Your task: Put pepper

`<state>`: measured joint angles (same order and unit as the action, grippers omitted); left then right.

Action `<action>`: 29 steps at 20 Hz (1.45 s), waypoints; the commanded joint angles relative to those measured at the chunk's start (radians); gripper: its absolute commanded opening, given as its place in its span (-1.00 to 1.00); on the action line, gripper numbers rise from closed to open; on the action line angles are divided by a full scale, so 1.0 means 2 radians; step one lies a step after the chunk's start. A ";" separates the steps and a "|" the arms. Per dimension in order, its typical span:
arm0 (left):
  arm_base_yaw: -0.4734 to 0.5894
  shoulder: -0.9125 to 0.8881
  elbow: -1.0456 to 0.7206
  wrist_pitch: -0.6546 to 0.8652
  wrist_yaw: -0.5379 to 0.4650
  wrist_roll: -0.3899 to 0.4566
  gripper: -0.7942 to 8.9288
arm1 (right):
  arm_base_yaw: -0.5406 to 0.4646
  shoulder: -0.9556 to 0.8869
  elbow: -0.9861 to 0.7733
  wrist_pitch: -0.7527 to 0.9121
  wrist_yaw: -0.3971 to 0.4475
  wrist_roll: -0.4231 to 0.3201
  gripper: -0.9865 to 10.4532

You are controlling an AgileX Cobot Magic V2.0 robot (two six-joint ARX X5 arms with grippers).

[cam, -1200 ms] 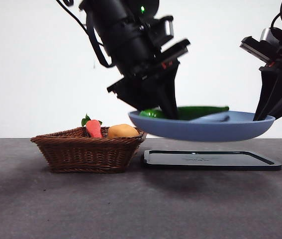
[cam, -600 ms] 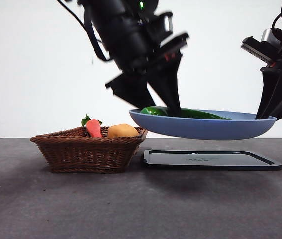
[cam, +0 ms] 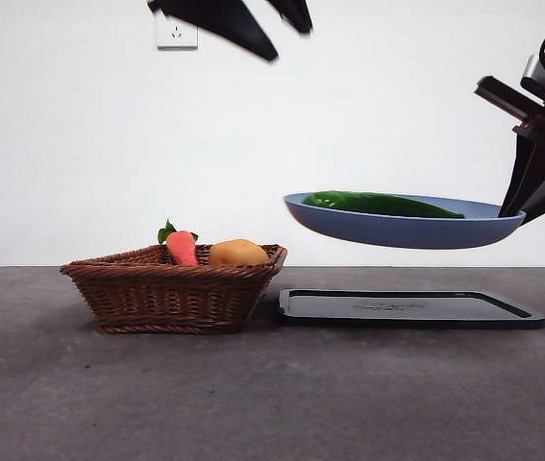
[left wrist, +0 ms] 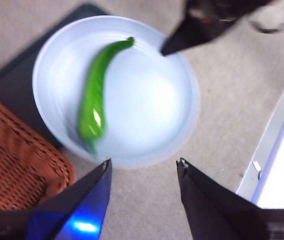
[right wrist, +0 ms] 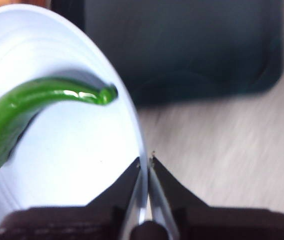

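A: Surface and largest items?
B: Dark grey tabletop (cam: pixel 253 403). Flat black rectangular tray (cam: pixel 411 307) lying on it at about 4 o'clock from frame centre in the front view. Brown woven wicker basket (cam: pixel 171 288) just beside the tray, at 8 o'clock, holding a red-orange carrot-like piece with green leaves (cam: pixel 181 247) and a round orange-yellow fruit (cam: pixel 237 253).

A: Plate?
B: Round pale-blue shallow plate (cam: pixel 402 229) held in the air above the tray, clear of it, near level.

A: Grippers?
B: Right gripper (right wrist: pixel 146 162) pinched narrow on the plate's rim (right wrist: pixel 140 150), at 3 o'clock in the front view. Left gripper (left wrist: pixel 143 167) partly open, gripping nothing, high above the plate; only dark tips seen at 12 o'clock in the front view.

A: Task item?
B: Long glossy dark-green pepper (cam: pixel 378 204) lying flat inside the plate, touching its floor, stem end curved toward the rim. Apart from both grippers.
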<state>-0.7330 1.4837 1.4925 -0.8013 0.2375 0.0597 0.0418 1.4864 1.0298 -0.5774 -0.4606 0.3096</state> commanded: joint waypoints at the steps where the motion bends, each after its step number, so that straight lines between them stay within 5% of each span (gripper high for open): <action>1: 0.001 -0.003 0.011 -0.007 -0.001 0.010 -0.36 | -0.008 0.047 0.044 0.008 -0.001 0.014 -0.82; 12: 0.001 -0.007 0.011 -0.019 0.000 0.007 -0.36 | -0.021 0.234 0.175 0.020 0.017 0.021 -0.82; 20: 0.001 -0.007 0.011 -0.019 0.000 0.006 -0.36 | -0.024 0.258 0.176 0.028 0.025 0.014 -0.82; 25: 0.001 -0.007 0.011 -0.019 0.000 0.006 -0.36 | -0.024 0.254 0.176 0.026 0.024 0.014 -0.52; 29: 0.001 -0.007 0.011 -0.019 0.000 0.006 -0.36 | -0.033 0.201 0.176 -0.005 0.024 -0.020 -0.51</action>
<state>-0.7246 1.4593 1.4925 -0.8452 0.2363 0.0673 -0.0219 1.8885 1.3598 -0.5983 -0.4114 0.2989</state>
